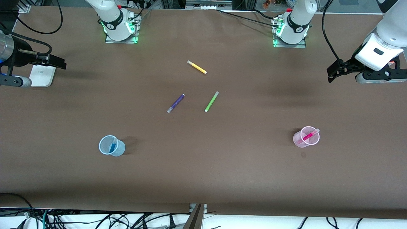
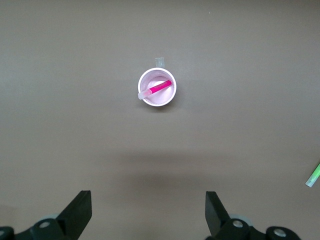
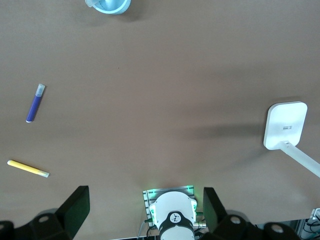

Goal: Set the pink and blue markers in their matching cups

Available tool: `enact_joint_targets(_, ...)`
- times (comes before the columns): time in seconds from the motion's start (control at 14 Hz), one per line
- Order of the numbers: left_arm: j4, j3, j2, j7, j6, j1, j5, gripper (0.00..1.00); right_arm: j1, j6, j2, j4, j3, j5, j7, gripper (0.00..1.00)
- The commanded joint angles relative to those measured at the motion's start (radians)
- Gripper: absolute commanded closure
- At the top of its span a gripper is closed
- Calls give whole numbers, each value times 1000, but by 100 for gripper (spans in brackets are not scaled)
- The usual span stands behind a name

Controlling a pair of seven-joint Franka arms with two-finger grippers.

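Observation:
The pink marker (image 1: 307, 136) leans inside the light pink cup (image 1: 300, 140) toward the left arm's end of the table; both also show in the left wrist view, marker (image 2: 159, 88) in cup (image 2: 162, 100). The blue marker (image 1: 112, 146) stands in the light blue cup (image 1: 119, 150) toward the right arm's end; the cup's edge shows in the right wrist view (image 3: 108, 5). My left gripper (image 1: 333, 73) is open and empty, raised at the left arm's end of the table. My right gripper (image 1: 54, 61) is open and empty, raised at the right arm's end. In the wrist views the left gripper (image 2: 148, 215) and right gripper (image 3: 145, 212) hold nothing.
A yellow pen (image 1: 197, 67), a purple pen (image 1: 175, 103) and a lime-green pen (image 1: 211, 101) lie mid-table. A white flat device (image 1: 42, 74) lies under the right gripper. The arm bases (image 1: 120, 25) stand along the table's back edge.

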Motion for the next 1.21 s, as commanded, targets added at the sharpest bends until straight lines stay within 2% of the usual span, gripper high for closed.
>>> enact_joint_targets(0.0, 17, 8, 2, 49, -17, 0, 19, 0, -3, 107, -136, -186, 5, -9, -20, 0)
enact_joint_targets(0.14, 35, 8, 13, 56, -44, 0, 19, 0, -5, 181, -217, -292, 5, -9, -27, 0)
enact_joint_targets(0.21, 35, 8, 13, 58, -46, 0, 19, 0, -3, 191, -234, -308, 5, -9, -29, 0)
enact_joint_targets(0.5, 41, 7, 13, 58, -48, 0, 21, 0, 32, 180, -233, -305, 6, -9, -37, 0)
enact_joint_targets(0.86, 43, 8, 11, 59, -64, 0, 18, 0, 32, 208, -222, -303, -1, -9, -130, 0)
enact_joint_targets(1.14, 43, 8, 13, 58, -63, 0, 18, 0, 32, 209, -222, -299, -3, -11, -123, 0)
